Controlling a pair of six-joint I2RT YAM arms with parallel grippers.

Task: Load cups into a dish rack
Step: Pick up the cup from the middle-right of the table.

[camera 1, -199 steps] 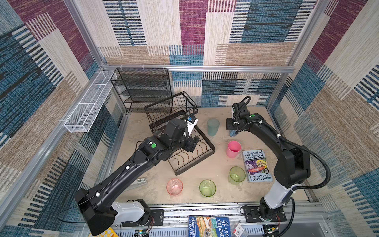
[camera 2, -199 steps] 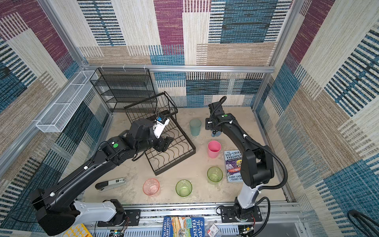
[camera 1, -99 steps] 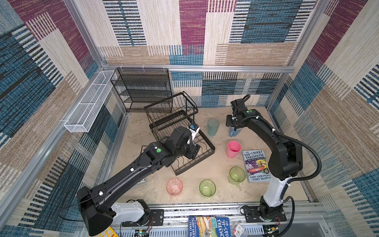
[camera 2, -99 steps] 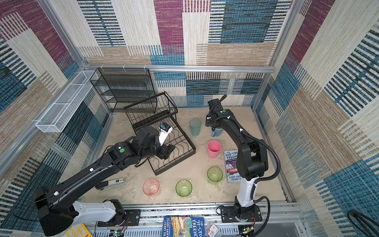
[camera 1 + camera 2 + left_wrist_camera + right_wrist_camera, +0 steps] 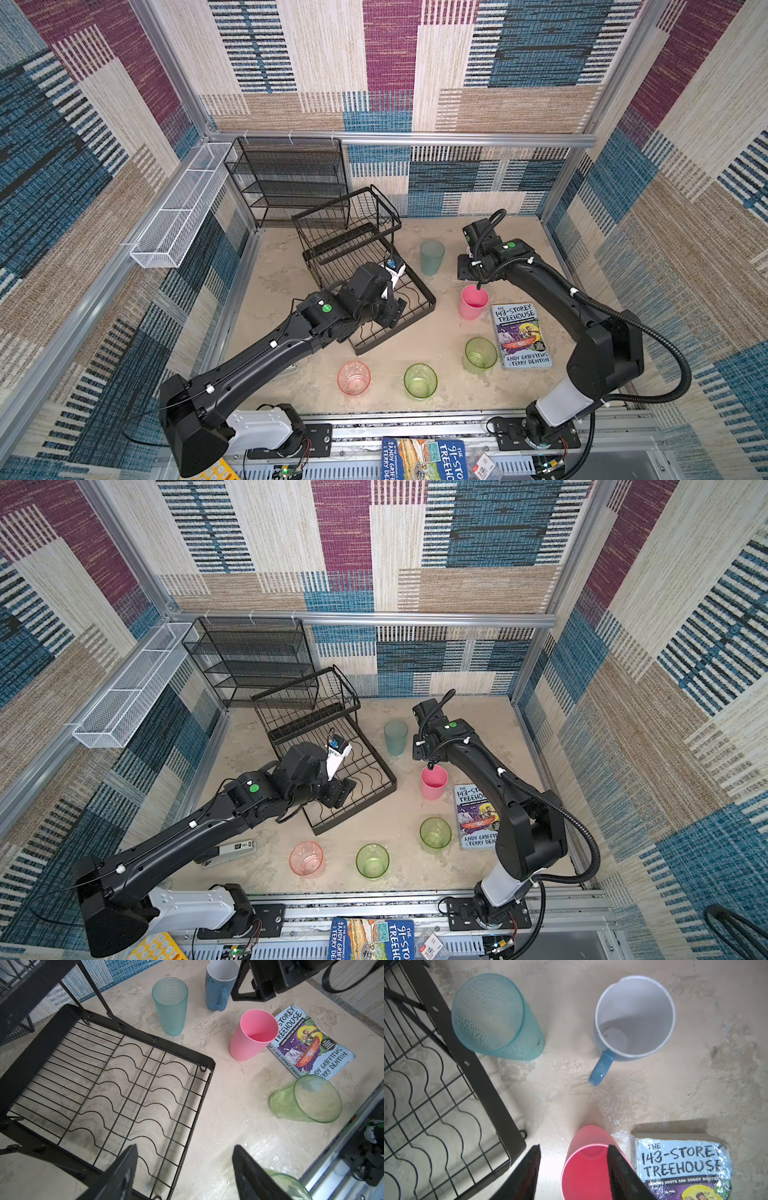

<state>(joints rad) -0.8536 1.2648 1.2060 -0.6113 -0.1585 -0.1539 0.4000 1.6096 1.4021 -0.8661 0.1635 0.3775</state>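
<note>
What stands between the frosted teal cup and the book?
The opaque pink cup, upright, close beside the book and apart from the frosted teal cup. Both top views and the left wrist view show it.

We see the black wire dish rack (image 5: 357, 810) left of centre, with the left gripper (image 5: 338, 793) over its lower tray. To its right stand a frosted teal cup (image 5: 395, 737) and an opaque pink cup (image 5: 434, 782), the right gripper (image 5: 428, 762) at the pink rim. Lower in the frame sit a translucent pink cup (image 5: 306, 857), a near green cup (image 5: 372, 861), a far green cup (image 5: 435, 832) and a book (image 5: 476, 820).
</note>
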